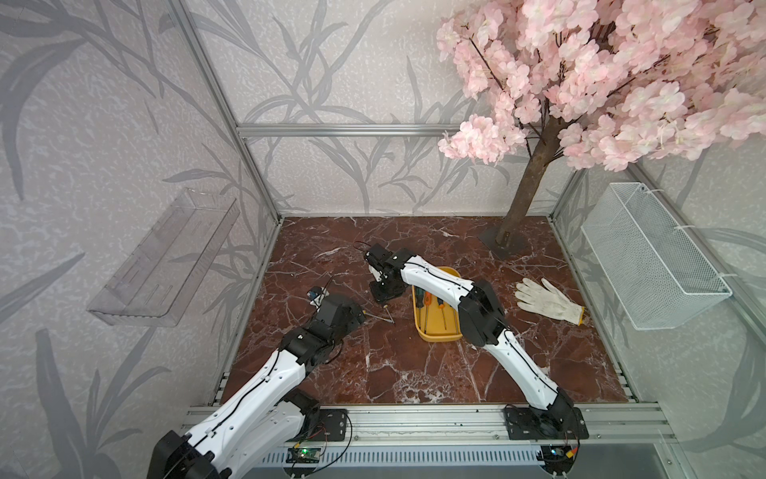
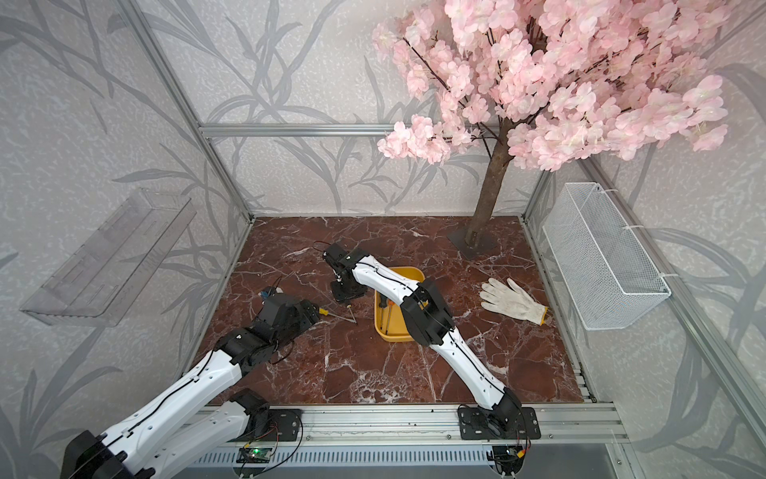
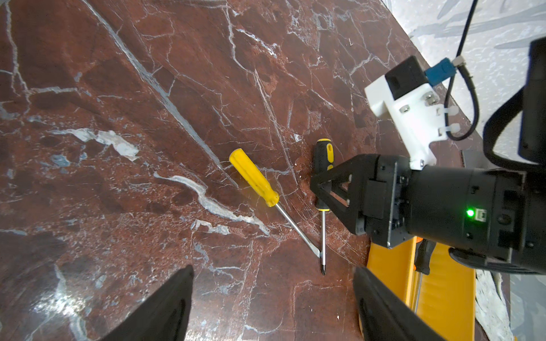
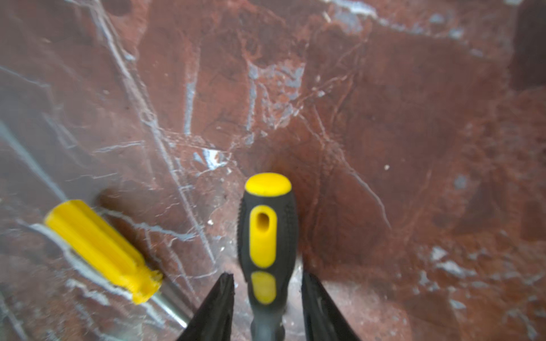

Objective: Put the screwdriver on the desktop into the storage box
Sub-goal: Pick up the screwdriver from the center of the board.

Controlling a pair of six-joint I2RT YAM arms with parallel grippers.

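The right jaws are standing slightly apart, straddling the handle of the black-and-yellow screwdriver (image 4: 266,236), which is lying flat on the table (image 4: 384,118); a thin gap is showing on each side. The yellow screwdriver (image 4: 100,251) is lying just outside one jaw. The left jaws are gaping wide, holding nothing, with both shaft tips lying ahead of their gap. The storage box (image 1: 439,336) is sitting just beside the right jaws.
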